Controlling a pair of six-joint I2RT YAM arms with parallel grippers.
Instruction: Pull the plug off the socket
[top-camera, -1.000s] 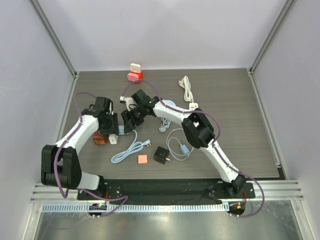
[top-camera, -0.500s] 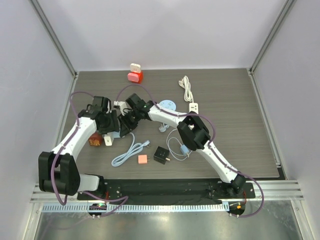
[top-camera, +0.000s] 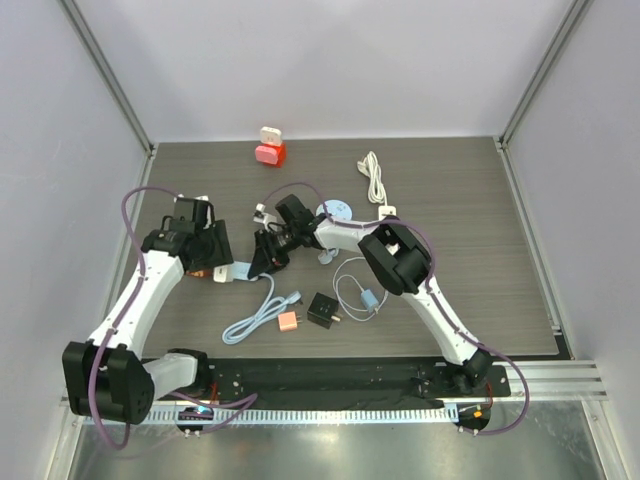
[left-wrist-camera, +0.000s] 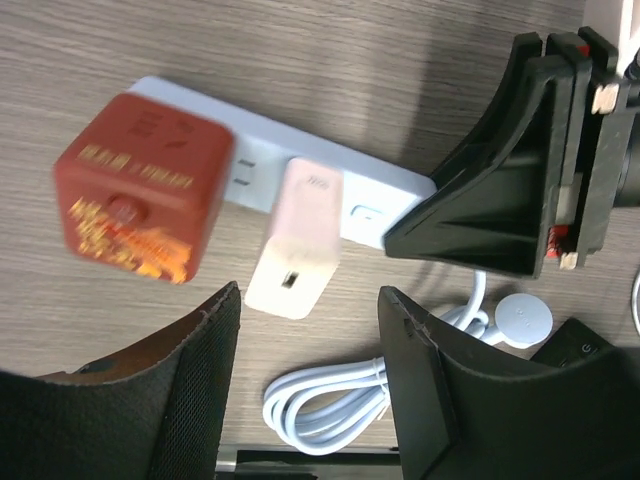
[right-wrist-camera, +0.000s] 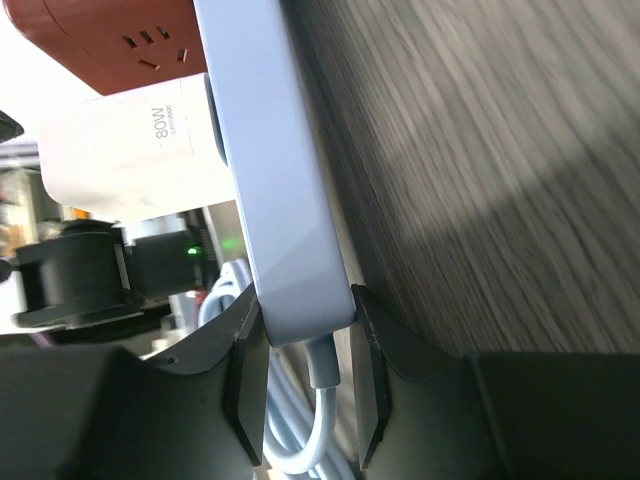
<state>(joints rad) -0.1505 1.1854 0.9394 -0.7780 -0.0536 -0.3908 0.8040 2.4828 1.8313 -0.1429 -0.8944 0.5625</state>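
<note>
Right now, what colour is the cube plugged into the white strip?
The cube is red with orange-gold markings; clearest in the left wrist view.

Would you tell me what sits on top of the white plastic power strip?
A red cube adapter and a pale pink charger are plugged into the white power strip; its face beneath both is hidden.

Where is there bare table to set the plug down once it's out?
Bare: the right side of the table, from the white coiled cable to the right edge; also the back-left corner, left of the red charger. Crowded: centre-left, around the power strip, light blue cable and black adapter.
</note>
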